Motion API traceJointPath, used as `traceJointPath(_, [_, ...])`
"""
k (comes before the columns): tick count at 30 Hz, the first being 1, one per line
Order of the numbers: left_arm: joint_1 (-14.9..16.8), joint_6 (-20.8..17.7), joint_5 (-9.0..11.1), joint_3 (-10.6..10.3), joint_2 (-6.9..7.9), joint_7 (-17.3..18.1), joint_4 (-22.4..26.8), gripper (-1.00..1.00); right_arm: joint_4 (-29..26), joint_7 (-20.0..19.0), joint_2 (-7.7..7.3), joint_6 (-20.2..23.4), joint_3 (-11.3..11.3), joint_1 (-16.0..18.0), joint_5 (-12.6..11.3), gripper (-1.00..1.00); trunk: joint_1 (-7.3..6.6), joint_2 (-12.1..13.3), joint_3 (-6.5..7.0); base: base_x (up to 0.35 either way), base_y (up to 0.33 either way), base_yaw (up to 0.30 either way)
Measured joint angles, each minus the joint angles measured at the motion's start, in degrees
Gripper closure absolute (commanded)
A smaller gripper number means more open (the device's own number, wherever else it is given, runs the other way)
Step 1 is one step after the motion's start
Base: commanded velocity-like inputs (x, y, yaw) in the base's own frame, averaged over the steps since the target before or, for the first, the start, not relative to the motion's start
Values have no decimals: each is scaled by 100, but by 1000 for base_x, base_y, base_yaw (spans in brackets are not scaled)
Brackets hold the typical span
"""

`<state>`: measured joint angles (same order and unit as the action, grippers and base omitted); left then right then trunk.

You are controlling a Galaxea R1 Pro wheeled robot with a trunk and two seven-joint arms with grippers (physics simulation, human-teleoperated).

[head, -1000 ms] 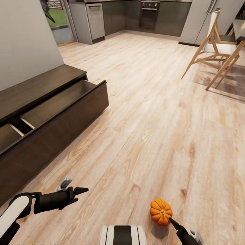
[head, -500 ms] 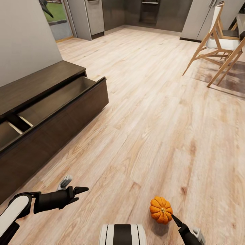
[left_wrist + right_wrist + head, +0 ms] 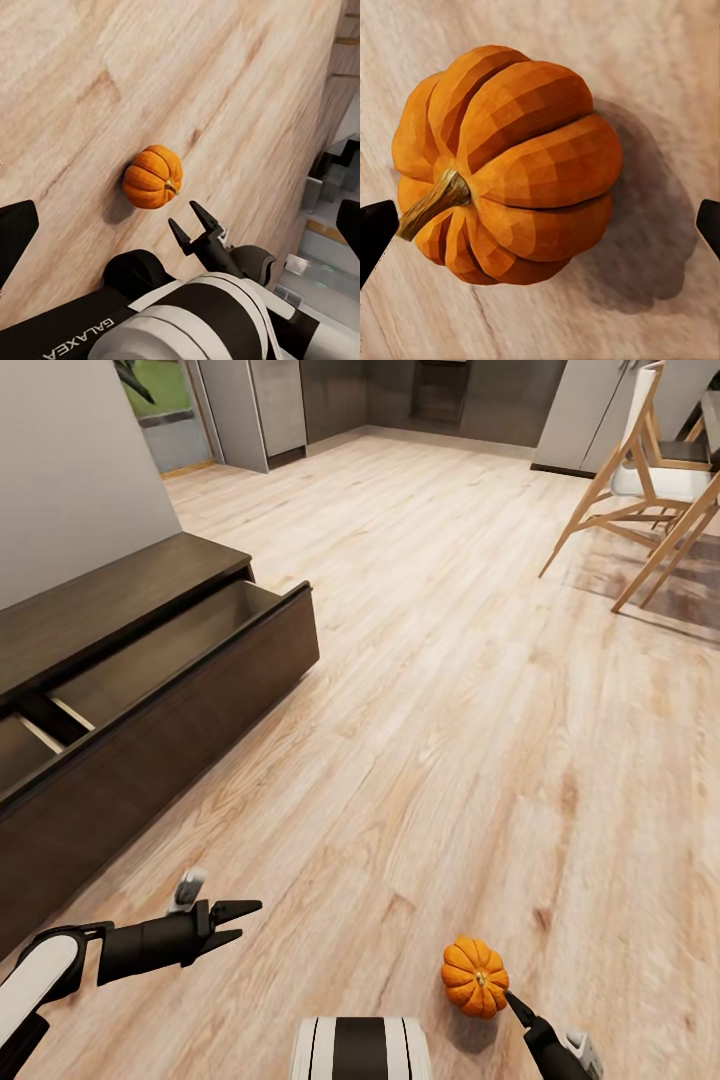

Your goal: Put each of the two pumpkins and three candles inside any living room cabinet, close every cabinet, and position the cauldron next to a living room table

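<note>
**A:** What has changed since a second ago?

**B:** Mostly my view. My head has tipped down a little, so the kitchen units have slid up and partly out of the picture. The pumpkin has not budged from its spot on the wood floor. My right gripper has stayed low beside it, and my left gripper has edged slightly forward.

**A:** Is the right hand holding it?

**B:** No. In my right wrist view the pumpkin sits upright between my two fingertips, which are spread wide, the left one right beside its stem. My left gripper is also apart and empty, hovering over bare floor.

**A:** Where does the pumpkin need to go?

**B:** Into the cabinet, off to my left, whose drawer stands pulled out. Pumpkin and drawer are well apart.

**A:** What could go wrong?

**B:** I judge the grab itself is the risk. The pumpkin is round and upright, stem pointing up. If I close off-centre, one finger could catch a sloping rib and nudge it into a roll, or squeeze it out of my grip. Closing too high, the fingers might slide off the top. I want it centred before I shut.
</note>
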<state>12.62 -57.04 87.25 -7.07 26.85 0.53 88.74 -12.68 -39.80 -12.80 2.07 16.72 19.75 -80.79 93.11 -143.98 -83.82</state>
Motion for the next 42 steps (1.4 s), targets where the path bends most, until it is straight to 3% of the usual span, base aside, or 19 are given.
traceJointPath(22, [1,3,1,-9,-8,-2,-24,-100,3,8,19,-3,-1,0,9,-100,2,0,0,57,14,0])
traceJointPath(34, [1,2,2,-9,-8,3,-24,-100,8,8,17,-8,-1,0,9,-100,14,-7,-111,0,0,0])
traceJointPath(42, [0,1,-1,-9,-8,2,-24,-100,9,14,17,-8,0,0,9,-100,35,-17,-287,0,0,0])
